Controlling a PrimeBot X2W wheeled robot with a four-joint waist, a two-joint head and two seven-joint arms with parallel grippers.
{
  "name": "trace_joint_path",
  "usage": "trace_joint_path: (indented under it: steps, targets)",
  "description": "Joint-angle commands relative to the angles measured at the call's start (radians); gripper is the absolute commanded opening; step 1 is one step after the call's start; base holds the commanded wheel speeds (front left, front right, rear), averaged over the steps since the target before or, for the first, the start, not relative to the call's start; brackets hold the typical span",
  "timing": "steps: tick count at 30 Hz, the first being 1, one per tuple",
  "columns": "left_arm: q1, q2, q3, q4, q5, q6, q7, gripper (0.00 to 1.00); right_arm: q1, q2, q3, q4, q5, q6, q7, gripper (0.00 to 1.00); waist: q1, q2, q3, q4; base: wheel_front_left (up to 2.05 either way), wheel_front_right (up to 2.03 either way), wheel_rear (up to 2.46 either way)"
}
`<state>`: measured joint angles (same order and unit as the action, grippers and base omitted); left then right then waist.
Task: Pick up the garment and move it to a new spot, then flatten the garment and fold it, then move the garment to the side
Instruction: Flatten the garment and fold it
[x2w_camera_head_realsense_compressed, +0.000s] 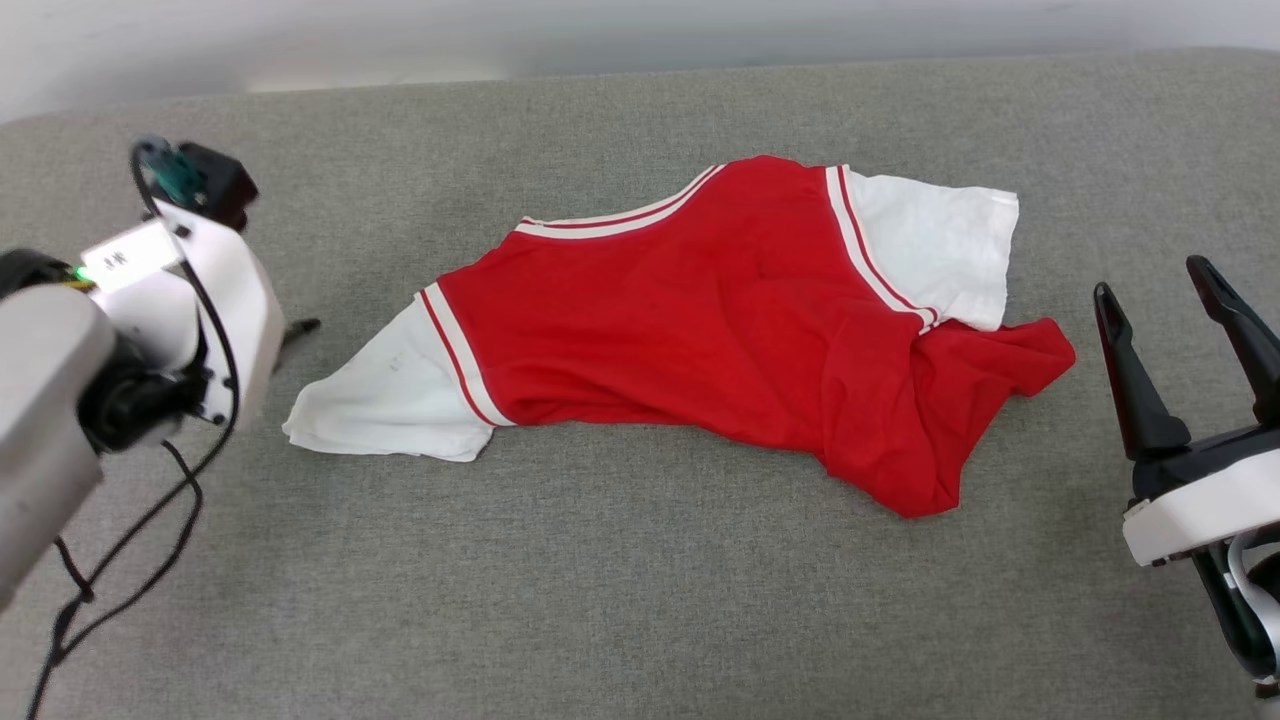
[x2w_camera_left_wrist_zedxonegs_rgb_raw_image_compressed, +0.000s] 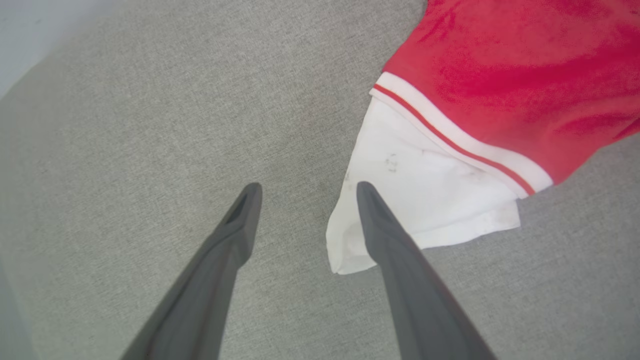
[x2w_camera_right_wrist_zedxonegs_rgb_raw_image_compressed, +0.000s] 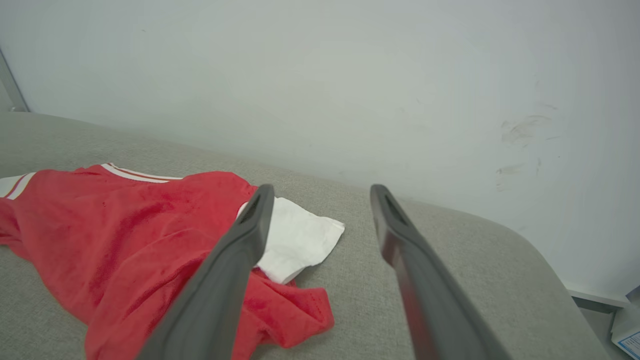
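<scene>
The garment (x2w_camera_head_realsense_compressed: 700, 310) is a red jersey with white sleeves and striped trim. It lies crumpled on the grey upholstered surface (x2w_camera_head_realsense_compressed: 640, 600), and its lower right part is bunched in folds. In the left wrist view my left gripper (x2w_camera_left_wrist_zedxonegs_rgb_raw_image_compressed: 307, 187) is open and holds nothing. One of its fingers (x2w_camera_left_wrist_zedxonegs_rgb_raw_image_compressed: 400, 260) hangs over the edge of the garment's white sleeve (x2w_camera_left_wrist_zedxonegs_rgb_raw_image_compressed: 430, 195). In the head view my right gripper (x2w_camera_head_realsense_compressed: 1155, 285) stands open to the right of the garment, apart from its red hem. The right wrist view shows the right gripper (x2w_camera_right_wrist_zedxonegs_rgb_raw_image_compressed: 322, 190) open, with the garment (x2w_camera_right_wrist_zedxonegs_rgb_raw_image_compressed: 125, 235) low on the left.
A pale wall (x2w_camera_right_wrist_zedxonegs_rgb_raw_image_compressed: 350, 75) runs behind the grey surface. The surface rounds off at its far right corner (x2w_camera_right_wrist_zedxonegs_rgb_raw_image_compressed: 540, 260). Black cables (x2w_camera_head_realsense_compressed: 150, 520) hang from my left arm (x2w_camera_head_realsense_compressed: 60, 400) at the lower left. There is bare fabric in front of the garment.
</scene>
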<state>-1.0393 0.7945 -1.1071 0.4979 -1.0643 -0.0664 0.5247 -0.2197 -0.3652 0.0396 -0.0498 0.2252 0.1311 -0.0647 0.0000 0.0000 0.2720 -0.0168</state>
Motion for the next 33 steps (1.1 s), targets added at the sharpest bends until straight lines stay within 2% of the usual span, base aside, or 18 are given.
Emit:
trace_joint_path:
  steps: [1,8,16,21,22,23,28,33]
  targets:
    - [-0.02,0.019,0.01,-0.011,-0.008,-0.003,0.012,1.0,0.017,0.006,-0.004,-0.005,0.006,-0.001,-0.002,1.0,0.0,0.0,-0.003,0.0,0.0,0.0,0.0]
    - [-0.043,0.062,0.009,-0.036,-0.065,0.002,0.147,1.0,-0.002,0.006,0.005,-0.019,0.005,-0.001,0.0,1.0,0.0,0.0,0.022,-0.023,0.0,0.0,0.0]
    - [0.035,0.039,-0.033,-0.007,-0.084,0.022,0.19,1.0,-0.035,0.0,0.014,-0.021,0.005,-0.001,-0.003,1.0,0.0,0.0,0.066,-0.052,0.0,0.0,0.0]
    - [0.084,0.002,-0.063,0.036,-0.08,0.008,0.185,1.0,-0.055,-0.004,0.02,-0.012,0.006,-0.001,-0.007,1.0,0.0,0.0,0.082,-0.058,0.0,0.0,0.0]
    - [0.088,-0.005,-0.067,0.041,-0.08,0.004,0.181,0.17,-0.058,-0.005,0.019,-0.009,0.006,-0.001,-0.006,1.0,0.0,0.0,0.084,-0.057,0.0,0.0,0.0]
    - [0.089,-0.011,-0.069,0.046,-0.079,-0.002,0.177,0.0,-0.063,-0.008,0.018,-0.007,0.007,-0.001,-0.004,1.0,0.0,0.0,0.084,-0.055,0.0,0.0,0.0]
    - [0.061,-0.011,-0.054,0.048,-0.069,-0.021,0.135,0.0,-0.089,-0.033,0.008,-0.008,0.012,-0.001,0.003,1.0,0.0,0.0,0.075,-0.037,0.0,0.0,0.0]
    - [0.003,0.017,-0.03,-0.005,-0.03,-0.034,0.059,0.0,-0.178,-0.123,0.019,-0.022,0.023,-0.001,0.071,1.0,0.0,0.0,0.066,0.0,0.0,0.0,0.0]
